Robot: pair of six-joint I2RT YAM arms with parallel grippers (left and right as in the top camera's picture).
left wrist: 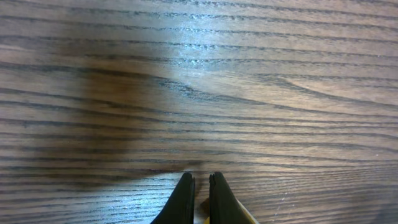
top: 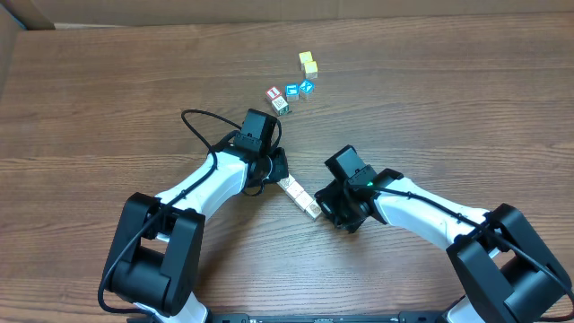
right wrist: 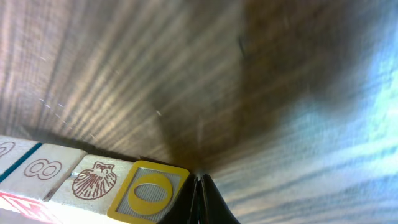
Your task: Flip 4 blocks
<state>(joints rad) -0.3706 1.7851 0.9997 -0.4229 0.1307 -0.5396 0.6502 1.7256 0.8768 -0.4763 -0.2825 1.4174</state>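
A short row of pale blocks [top: 300, 198] lies on the table between my two grippers. In the right wrist view its end block [right wrist: 149, 193] shows a yellow O, then come a shell print [right wrist: 94, 180] and an 8 [right wrist: 40, 167]. My right gripper [right wrist: 200, 182] is shut, its tips right against the O block's side; overhead it [top: 323, 209] sits at the row's near-right end. My left gripper [top: 280, 170] is at the row's far-left end, also shut and holding nothing [left wrist: 200, 183]; a pale yellowish edge [left wrist: 247, 216] peeks out under its fingers. More printed blocks [top: 281, 105] lie farther back.
Behind the row, a red-printed block [top: 274, 93] and two blue-printed ones [top: 291, 91] [top: 306, 87] stand in a loose cluster. Two plain yellow cubes [top: 308, 63] sit beyond them. A black cable [top: 199, 126] loops off the left arm.
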